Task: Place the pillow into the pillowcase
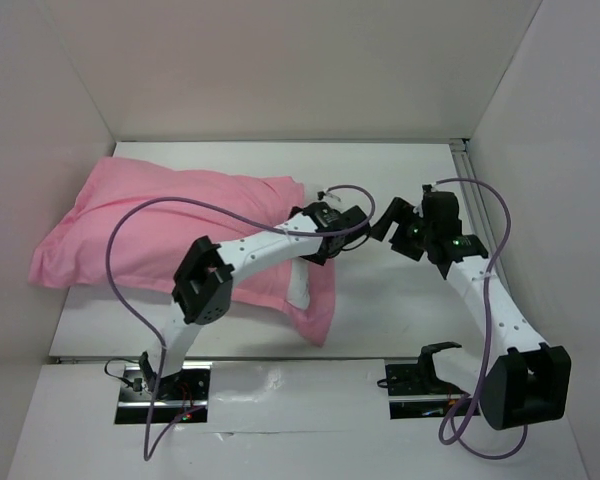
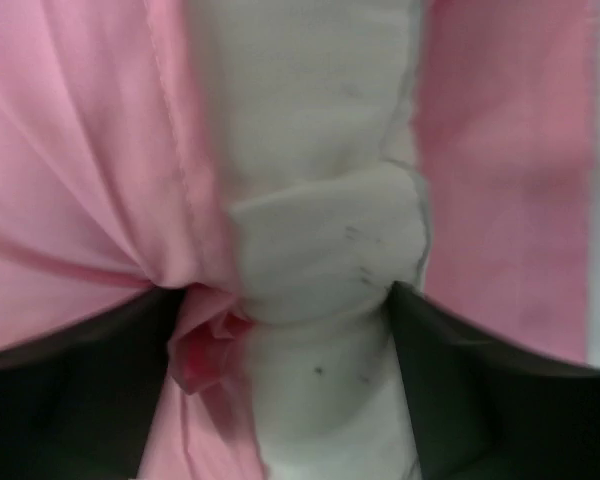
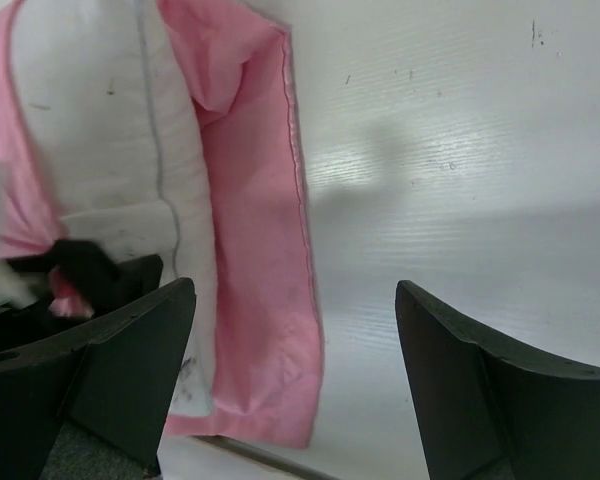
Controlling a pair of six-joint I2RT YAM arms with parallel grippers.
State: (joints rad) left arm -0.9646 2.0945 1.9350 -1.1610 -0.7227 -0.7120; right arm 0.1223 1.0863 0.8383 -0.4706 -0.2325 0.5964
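The pink pillowcase [image 1: 150, 235] lies bulging on the left half of the table, its open end toward the middle. The white pillow [image 1: 300, 290] shows only at that open end. My left gripper [image 1: 325, 240] is at the opening. In the left wrist view [image 2: 285, 370] it is closing on the pillow's end [image 2: 320, 240] with a bunched fold of the pillowcase [image 2: 70, 180] beside it. My right gripper [image 1: 390, 225] is open and empty just right of the opening. In the right wrist view [image 3: 295, 370] it hovers over the table, with the pillow [image 3: 90, 130] and the pillowcase hem [image 3: 255, 250] at the left.
White walls enclose the table [image 1: 400, 320] at the back and both sides. A metal rail [image 1: 463, 150] runs along the back right corner. Purple cables [image 1: 120, 240] loop over both arms. The table's front edge [image 1: 280, 358] lies just below the pillowcase's hanging corner.
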